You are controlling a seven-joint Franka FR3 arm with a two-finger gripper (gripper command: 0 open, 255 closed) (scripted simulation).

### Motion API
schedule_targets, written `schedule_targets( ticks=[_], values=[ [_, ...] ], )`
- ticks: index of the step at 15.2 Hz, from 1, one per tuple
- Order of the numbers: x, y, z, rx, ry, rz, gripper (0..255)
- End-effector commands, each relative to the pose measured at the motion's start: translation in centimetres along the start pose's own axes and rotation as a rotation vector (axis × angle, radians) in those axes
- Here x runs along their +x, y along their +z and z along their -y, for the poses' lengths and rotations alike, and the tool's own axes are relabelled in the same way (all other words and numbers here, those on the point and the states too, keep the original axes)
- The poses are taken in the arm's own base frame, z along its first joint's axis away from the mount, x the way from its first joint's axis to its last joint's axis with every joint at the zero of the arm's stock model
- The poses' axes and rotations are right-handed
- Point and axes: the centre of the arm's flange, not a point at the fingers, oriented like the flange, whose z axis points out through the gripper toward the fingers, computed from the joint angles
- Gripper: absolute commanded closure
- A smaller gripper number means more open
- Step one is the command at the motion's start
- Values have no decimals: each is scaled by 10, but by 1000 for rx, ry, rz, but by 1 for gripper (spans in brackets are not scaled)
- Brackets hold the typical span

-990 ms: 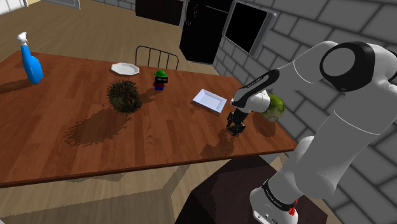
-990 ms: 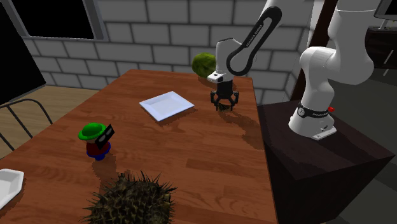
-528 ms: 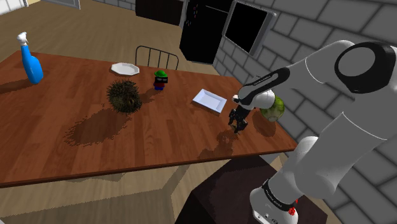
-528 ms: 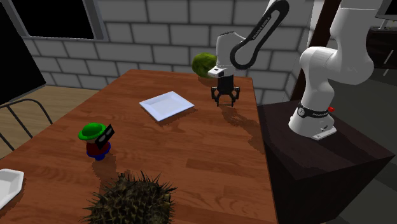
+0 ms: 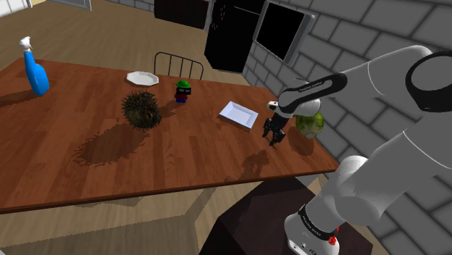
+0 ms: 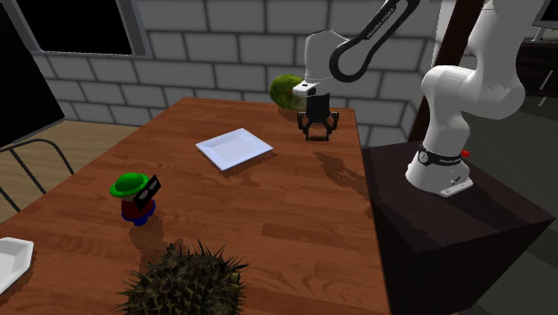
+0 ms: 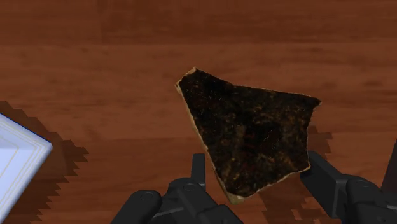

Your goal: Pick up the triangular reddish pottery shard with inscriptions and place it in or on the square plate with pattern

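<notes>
A dark brownish triangular pottery shard (image 7: 248, 127) with a pale broken edge sits between my gripper's (image 7: 261, 175) two black fingers, which clasp its lower corner. It casts a jagged shadow on the wooden table beneath. A plain white square plate (image 5: 238, 114) (image 6: 234, 148) lies flat on the table, and one of its corners (image 7: 16, 159) shows off to the side of the shard. In the shoulder view my gripper (image 5: 273, 136) hangs just above the table between the plate and a green cabbage. In the second exterior view my gripper (image 6: 317, 134) points down, right of the plate.
The green cabbage (image 5: 309, 123) (image 6: 285, 90) sits close beside the gripper near the table's end. A spiky brown ball (image 5: 140, 109), a green-hatted toy figure (image 5: 182, 90), a white dish (image 5: 142, 77) and a blue bottle (image 5: 35, 72) stand farther along. A metal chair (image 5: 177, 64) stands behind the table.
The gripper has lifted a little off the table and moved toward the cabbage, away from the stand, with the shard in it. The plate has not moved.
</notes>
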Motion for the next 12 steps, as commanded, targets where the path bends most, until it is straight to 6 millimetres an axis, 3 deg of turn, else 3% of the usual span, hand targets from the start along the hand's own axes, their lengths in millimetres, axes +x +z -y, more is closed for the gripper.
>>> schedule_targets(
  ticks=[1, 4, 12],
  values=[
    [0, -12, 0, 0, 0, 1, 255],
    [1, -23, 1, 0, 0, 1, 255],
    [15, -31, -104, 0, 0, 1, 255]
  ],
)
